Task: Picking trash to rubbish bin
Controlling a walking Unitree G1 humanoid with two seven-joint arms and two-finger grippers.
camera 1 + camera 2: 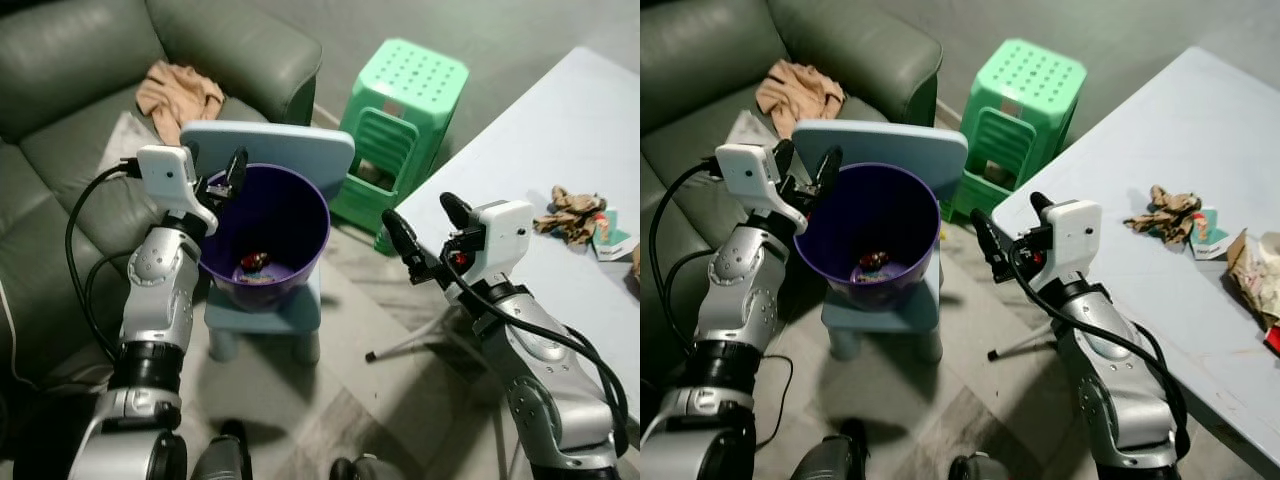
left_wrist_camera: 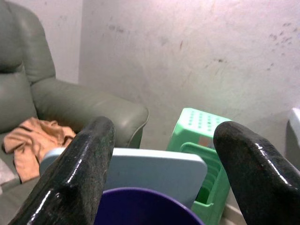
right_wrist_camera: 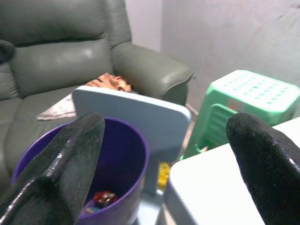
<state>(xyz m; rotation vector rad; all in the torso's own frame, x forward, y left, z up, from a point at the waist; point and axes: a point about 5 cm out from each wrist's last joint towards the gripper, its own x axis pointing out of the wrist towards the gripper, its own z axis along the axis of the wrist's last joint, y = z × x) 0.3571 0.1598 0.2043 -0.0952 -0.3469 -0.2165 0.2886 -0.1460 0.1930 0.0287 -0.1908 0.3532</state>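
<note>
The left gripper (image 1: 222, 172) hangs open and empty over the near rim of the purple rubbish bin (image 1: 290, 215), which holds trash (image 1: 253, 263). The right gripper (image 1: 428, 232) gapes, empty, with crumpled paper trash (image 1: 570, 214) lying on the table (image 1: 530, 140) beyond its wrist.

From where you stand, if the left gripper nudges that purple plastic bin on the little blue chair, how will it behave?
The purple plastic bin would probably slide or tip easily: it holds just a few scraps of trash, so it looks light. It sits on the small pale blue chair, so a hard push could knock it off. The open left gripper is at its rim, where a nudge would tip it most readily.
</note>
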